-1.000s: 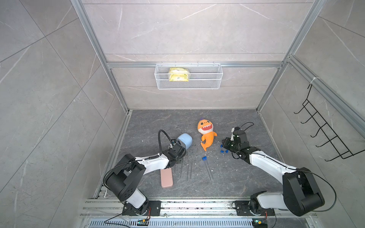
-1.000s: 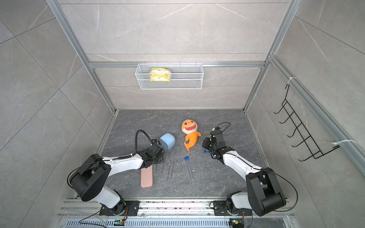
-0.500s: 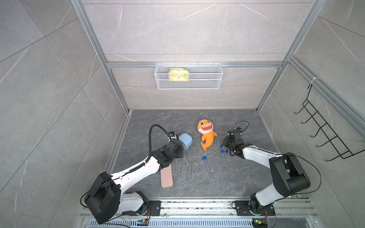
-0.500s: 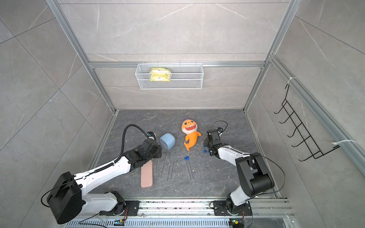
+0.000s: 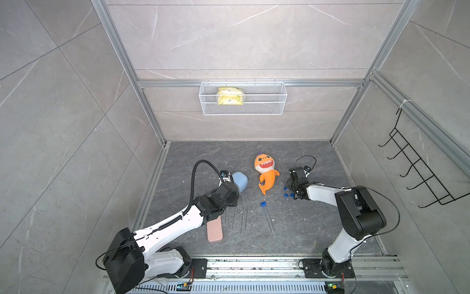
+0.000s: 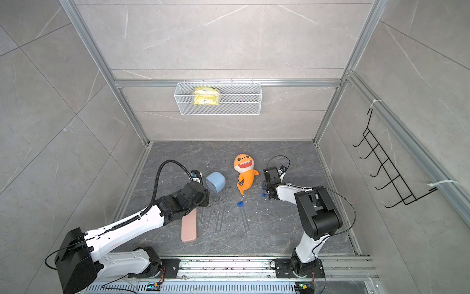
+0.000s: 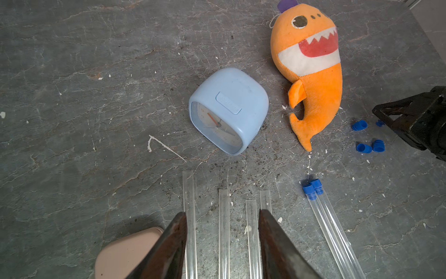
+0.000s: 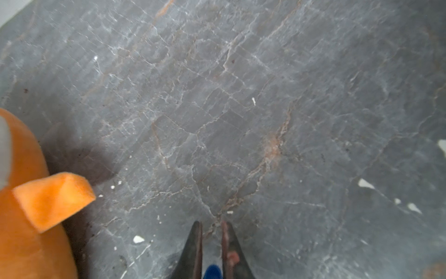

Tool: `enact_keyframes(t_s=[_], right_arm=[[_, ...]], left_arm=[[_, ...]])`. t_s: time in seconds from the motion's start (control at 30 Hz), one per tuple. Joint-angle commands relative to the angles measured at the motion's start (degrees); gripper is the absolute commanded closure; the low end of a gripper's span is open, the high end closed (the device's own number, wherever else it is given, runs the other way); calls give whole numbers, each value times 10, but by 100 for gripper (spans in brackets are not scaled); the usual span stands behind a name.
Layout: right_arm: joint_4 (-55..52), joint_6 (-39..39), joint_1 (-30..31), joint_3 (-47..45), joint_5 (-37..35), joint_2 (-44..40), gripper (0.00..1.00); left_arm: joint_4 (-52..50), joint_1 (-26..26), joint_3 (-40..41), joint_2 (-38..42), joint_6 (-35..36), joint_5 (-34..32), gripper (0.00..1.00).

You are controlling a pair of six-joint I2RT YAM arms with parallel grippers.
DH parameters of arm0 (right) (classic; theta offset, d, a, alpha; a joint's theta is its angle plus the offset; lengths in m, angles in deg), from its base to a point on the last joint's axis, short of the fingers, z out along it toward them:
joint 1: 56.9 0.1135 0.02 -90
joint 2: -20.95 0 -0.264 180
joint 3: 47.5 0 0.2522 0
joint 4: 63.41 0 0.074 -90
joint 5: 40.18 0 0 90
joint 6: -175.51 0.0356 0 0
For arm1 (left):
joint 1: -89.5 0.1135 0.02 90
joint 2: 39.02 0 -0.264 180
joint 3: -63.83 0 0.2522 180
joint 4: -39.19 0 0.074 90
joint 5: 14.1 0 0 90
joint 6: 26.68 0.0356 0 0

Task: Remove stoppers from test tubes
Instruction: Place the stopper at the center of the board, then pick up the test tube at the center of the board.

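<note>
Orange plush (image 5: 265, 175) beside blue clock (image 5: 240, 180), pink case (image 5: 215, 231) nr them.

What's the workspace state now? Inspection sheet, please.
Surface: dark grey stone-look tabletop, flecked with white crumbs and dark grit.
Job's things: four clear thin open test tubes; two capped tubes carrying tiny blue plastic stoppers; three loose stoppers near the right hand.
Clutter: pale blue rounded alarm clock, orange plush shark, pink oblong case.
Hands: left hand open over the open tubes; right hand shut, one blue stopper showing between its fingers, grip unclear.
Cables: black corrugated hose arches over the left arm; thin black wire loops at the right wrist.
Surroundings: white wire basket on the back wall holds a yellow packet; black hook rack on a side wall.
</note>
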Motion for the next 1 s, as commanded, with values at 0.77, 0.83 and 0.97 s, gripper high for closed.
enact_keyframes(t_s=[0.77,0.83,0.97], right_arm=[[-112,-53,-3,49,12,-158,54],[-131,-57,-3,43,21,-200,54],[-169,-52,-1,22,53,-278,54]], left_arm=[[-33,-26,-41,13,0,-49,50],[-41,-31,-54,-4,-7,-54,51],[-37,-63,-93,-75,-38,-62,52]])
